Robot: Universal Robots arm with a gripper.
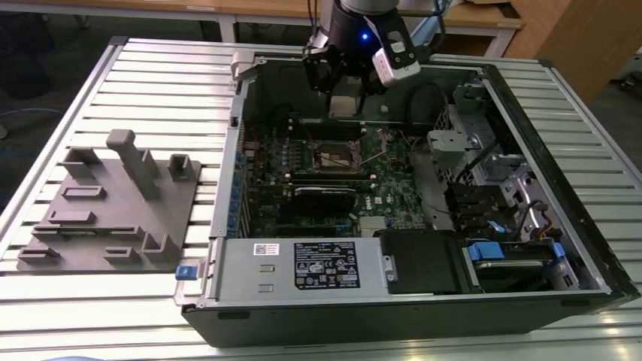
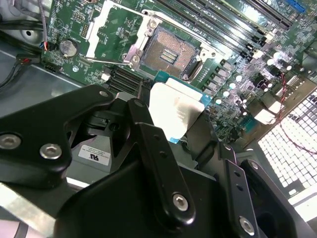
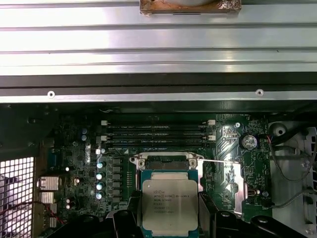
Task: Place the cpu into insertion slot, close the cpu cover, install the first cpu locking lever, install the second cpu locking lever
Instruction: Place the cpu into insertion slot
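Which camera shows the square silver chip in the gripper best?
The first wrist view: the flat square silver-grey chip faces the camera squarely between the jaws. The second wrist view shows it aslant, partly behind black links. In the exterior view it is a pale patch in the gripper.

1. In the first wrist view, one edge of the cpu (image 3: 170,206) is cut off by the picture's border, and the cpu hides most of the slot (image 3: 166,162).
2. In the second wrist view, the black fingers (image 2: 148,144) gripping the cpu cover part of it.
3. In the exterior view, the arm (image 1: 366,19) is cut off at the far border. What the gripper (image 1: 346,104) grips is too small to tell, as are the slot's parts.
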